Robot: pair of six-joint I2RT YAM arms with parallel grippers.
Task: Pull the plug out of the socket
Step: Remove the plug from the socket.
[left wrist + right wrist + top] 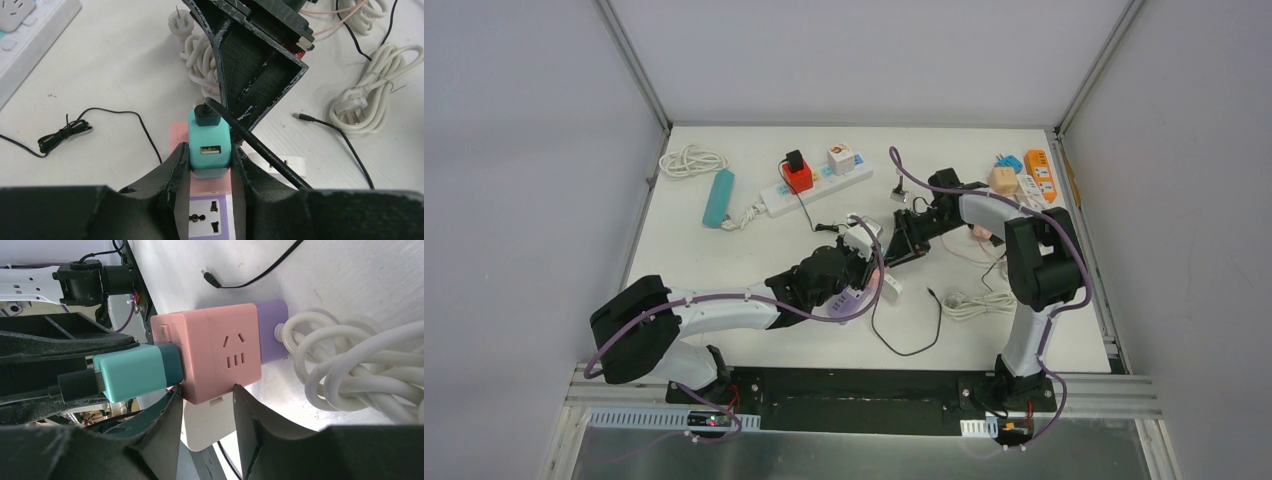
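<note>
A teal plug [210,145] [135,372] sits in a pink socket cube [220,355] [176,134] with a purple end [272,330]. A black cable [250,140] leaves the plug's top. My left gripper [210,161] [869,268] is shut on the plug, one finger pressed against each side. My right gripper [202,397] [892,252] comes in from the opposite side and is shut on the pink socket's lower edge. In the top view the plug is hidden between the two grippers.
A thick white cord coil [350,370] lies next to the socket's purple end. A white power strip [814,180] holding a red plug, a teal bar [718,197] and a white cable [692,160] lie at the back left. Orange adapters [1041,172] sit at the back right.
</note>
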